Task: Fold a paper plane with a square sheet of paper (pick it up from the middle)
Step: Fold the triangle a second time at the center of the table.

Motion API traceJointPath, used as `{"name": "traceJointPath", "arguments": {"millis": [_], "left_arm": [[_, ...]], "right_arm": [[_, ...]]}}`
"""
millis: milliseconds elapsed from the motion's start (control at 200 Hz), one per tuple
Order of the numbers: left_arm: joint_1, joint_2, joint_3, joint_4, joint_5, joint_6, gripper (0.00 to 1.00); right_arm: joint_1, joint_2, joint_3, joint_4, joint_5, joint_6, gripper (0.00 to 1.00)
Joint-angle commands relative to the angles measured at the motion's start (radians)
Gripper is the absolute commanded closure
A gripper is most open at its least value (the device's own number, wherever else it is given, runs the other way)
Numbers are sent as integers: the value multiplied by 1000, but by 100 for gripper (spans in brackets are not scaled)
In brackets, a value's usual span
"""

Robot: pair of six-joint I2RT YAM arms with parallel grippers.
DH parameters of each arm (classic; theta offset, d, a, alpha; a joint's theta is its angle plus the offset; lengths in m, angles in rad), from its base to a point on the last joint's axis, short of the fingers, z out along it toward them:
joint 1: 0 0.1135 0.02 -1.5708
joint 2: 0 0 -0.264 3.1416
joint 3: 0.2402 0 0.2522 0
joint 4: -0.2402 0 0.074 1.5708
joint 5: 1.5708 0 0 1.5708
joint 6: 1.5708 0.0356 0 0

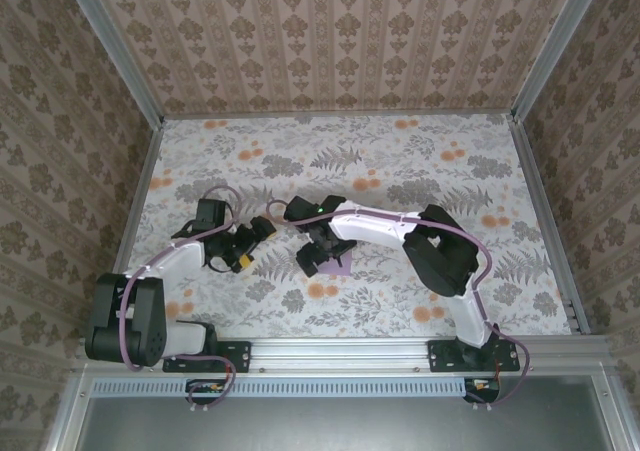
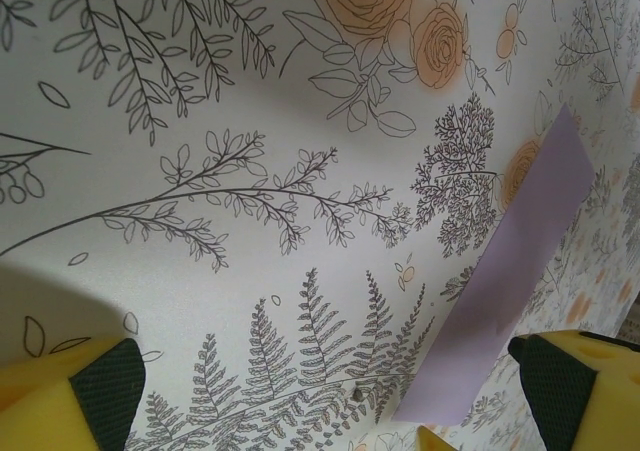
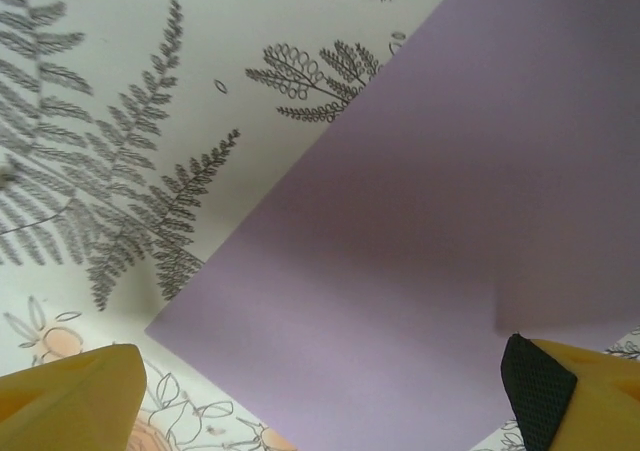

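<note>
One lavender sheet of paper (image 1: 342, 267) lies flat near the middle of the table (image 1: 450, 171). Its left edges are bare, and there's wide free tabletop beyond and to the right. Two grippers here: the right gripper (image 1: 316, 257) hangs directly over the sheet, fingers spread wide and holding nothing. The left gripper (image 1: 252, 246) is just beside it, fingers equally wide apart.

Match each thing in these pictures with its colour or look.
Things:
1. sheet of paper
2. tabletop
3. left fingers
4. pads on those fingers

Looks:
A. yellow
B. pale, printed with flowers and ferns
C. plain lavender
D. black, with a mesh texture

Pairs: 1-C, 2-B, 3-A, 4-D
</note>
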Motion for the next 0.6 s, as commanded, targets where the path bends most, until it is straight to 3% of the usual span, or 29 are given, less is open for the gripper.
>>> {"name": "traceJointPath", "arguments": {"millis": [0, 215, 595], "left_arm": [[4, -12, -7, -26, -8, 16, 0], [4, -7, -10, -22, -5, 14, 0], [4, -1, -13, -10, 16, 16, 0]], "right_arm": [[5, 40, 36, -60, 39, 50, 5], [-2, 83, 41, -71, 46, 65, 6], [-80, 62, -57, 24, -100, 35, 28]]}}
